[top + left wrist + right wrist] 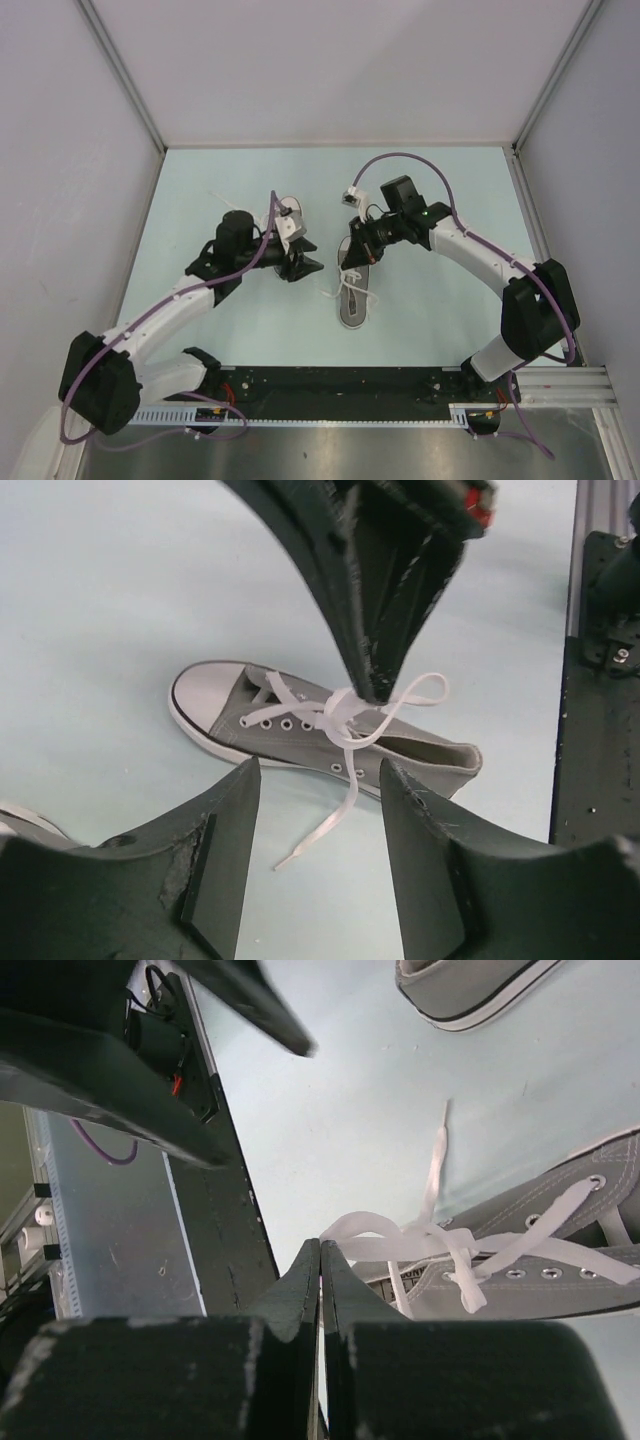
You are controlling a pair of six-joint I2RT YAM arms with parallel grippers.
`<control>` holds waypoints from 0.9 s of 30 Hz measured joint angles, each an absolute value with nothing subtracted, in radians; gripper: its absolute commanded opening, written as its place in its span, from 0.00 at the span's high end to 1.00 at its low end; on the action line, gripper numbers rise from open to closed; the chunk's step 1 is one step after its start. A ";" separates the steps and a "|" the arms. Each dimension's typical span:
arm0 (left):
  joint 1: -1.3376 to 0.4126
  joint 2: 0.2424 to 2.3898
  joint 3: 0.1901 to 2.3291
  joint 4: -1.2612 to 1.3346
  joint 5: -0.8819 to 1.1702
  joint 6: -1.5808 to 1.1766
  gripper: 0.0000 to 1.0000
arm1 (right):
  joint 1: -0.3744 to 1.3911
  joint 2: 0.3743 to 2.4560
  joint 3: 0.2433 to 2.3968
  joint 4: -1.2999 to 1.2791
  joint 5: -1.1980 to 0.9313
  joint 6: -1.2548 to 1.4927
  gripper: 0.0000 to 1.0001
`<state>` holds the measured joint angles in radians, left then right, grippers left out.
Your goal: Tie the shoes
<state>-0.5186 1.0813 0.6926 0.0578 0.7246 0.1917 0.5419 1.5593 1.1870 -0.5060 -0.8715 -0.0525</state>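
Note:
One grey sneaker (352, 300) with a white toe cap lies mid-table, toe pointing away from the arms; it also shows in the left wrist view (300, 730) and the right wrist view (560, 1280). Its white laces (345, 715) are crossed loosely over the eyelets, and one free end (320, 830) trails onto the table. My right gripper (321, 1245) is shut on a loop of that lace (365, 1228), just above the shoe (354, 260). My left gripper (320, 770) is open and empty, left of the shoe (302, 266). The second sneaker (290, 212) lies beneath the left gripper.
The second sneaker's sole edge shows at the top of the right wrist view (470, 995). The black base rail (330, 385) runs along the near edge. Grey walls (330, 70) close in the pale table on three sides.

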 measured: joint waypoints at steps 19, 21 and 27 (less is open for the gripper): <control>-0.585 1.383 0.709 0.246 0.783 0.121 0.58 | 0.538 1.559 1.187 -0.488 -0.872 -0.045 1.00; -0.595 1.391 0.717 0.253 0.786 0.117 0.69 | 0.537 1.559 1.187 -0.488 -0.872 -0.045 1.00; -0.600 1.394 0.739 0.259 0.788 0.104 1.00 | 0.536 1.559 1.187 -0.488 -0.873 -0.045 1.00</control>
<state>-0.6003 1.3941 0.7391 0.2588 0.7879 0.1040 0.5362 1.5593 1.1866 -0.4877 -0.8734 -0.0452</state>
